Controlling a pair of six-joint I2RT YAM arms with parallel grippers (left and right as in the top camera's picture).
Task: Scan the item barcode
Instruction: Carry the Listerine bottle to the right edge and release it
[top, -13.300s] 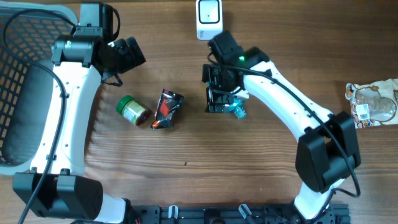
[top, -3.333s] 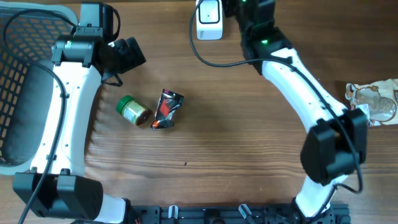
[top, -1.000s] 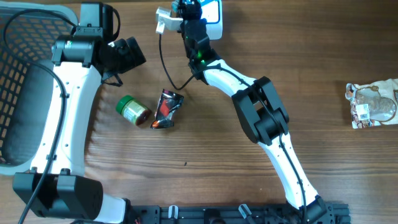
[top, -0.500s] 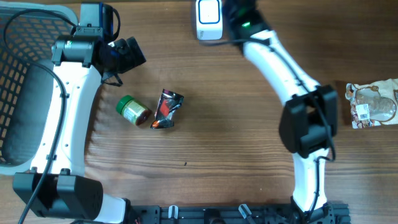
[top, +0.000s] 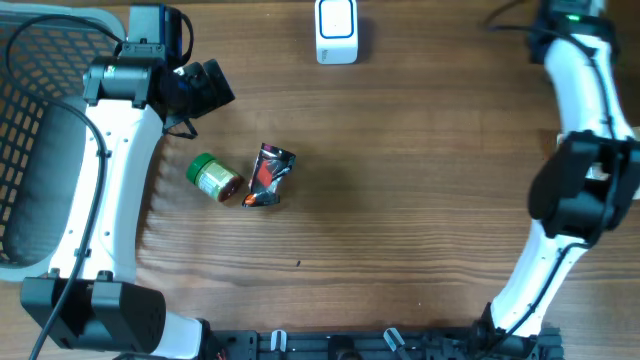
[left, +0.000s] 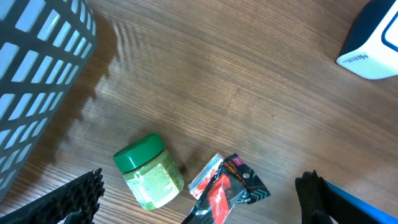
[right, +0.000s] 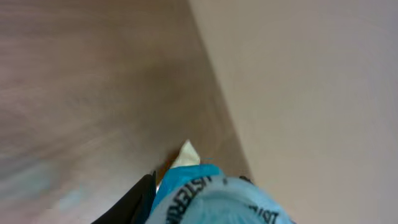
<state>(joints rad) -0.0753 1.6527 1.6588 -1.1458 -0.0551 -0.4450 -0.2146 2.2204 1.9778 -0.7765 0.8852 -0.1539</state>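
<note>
The right hand is clamped on a blue printed bottle, up at the 1 o'clock corner of the counter, well apart from the white scanner at 12. I judge this a carrying step. Next, the bottle's barcode must face the scanner, or the bottle gets set aside. The left hand gapes wide, idle.

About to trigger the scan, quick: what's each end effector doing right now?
Left end effector: open, holding nothing.
Right end effector: closed on the blue-labelled item.
</note>
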